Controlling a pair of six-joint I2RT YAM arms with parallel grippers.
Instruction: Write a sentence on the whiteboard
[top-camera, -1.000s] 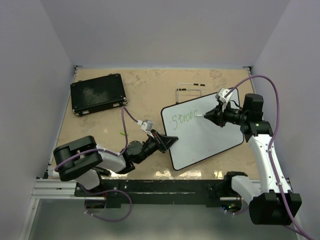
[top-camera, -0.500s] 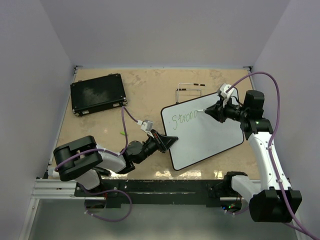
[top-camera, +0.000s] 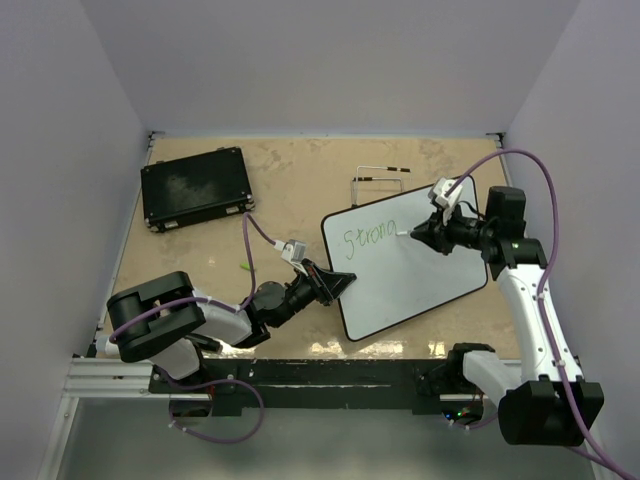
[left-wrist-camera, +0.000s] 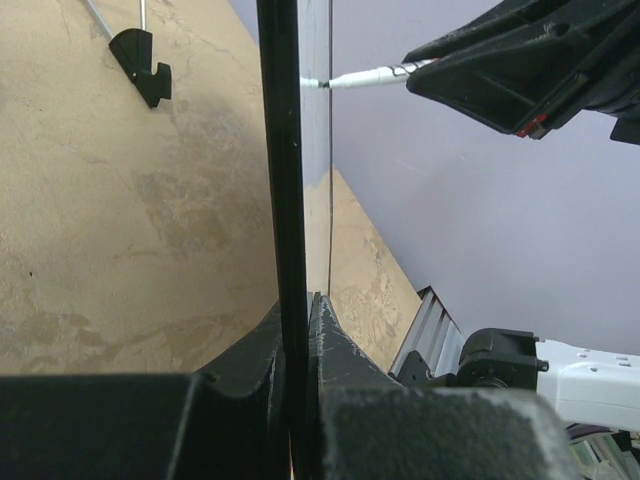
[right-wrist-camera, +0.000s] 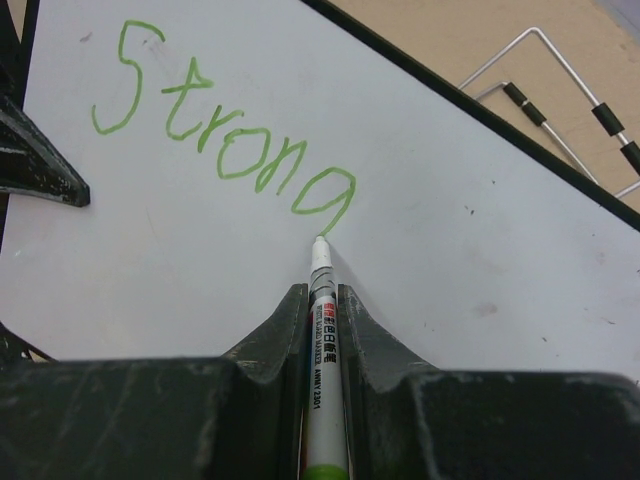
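- Tan, mottled table (top-camera: 300, 190) carries everything, and both arms reach over it from the near edge.
- White and glossy, the whiteboard (top-camera: 420, 275) lies right of centre, turned askew; we judge this angle suits the right arm's reach.
- Black case (top-camera: 195, 187) sits at the far left, well apart from the writing.
- Left gripper (top-camera: 338, 282) is closed on the board's left rim, one finger on each face. We read this as a brace, so the board does not slide under the pen.
- Right gripper (top-camera: 418, 232) is clamped on the marker, holding it low over the board's far part.
- Wire stand (top-camera: 380, 180) rests just beyond the board's far edge, unused.
- Marker (right-wrist-camera: 322, 340) lies along the gap between the fingers with its nib poking out ahead, which keeps the strokes in the wrist view.
- Green, the sentence (right-wrist-camera: 225, 150) so far reads only "Strong", near the board's far-left corner. The nib touches the tail of the g, so we judge most words remain.
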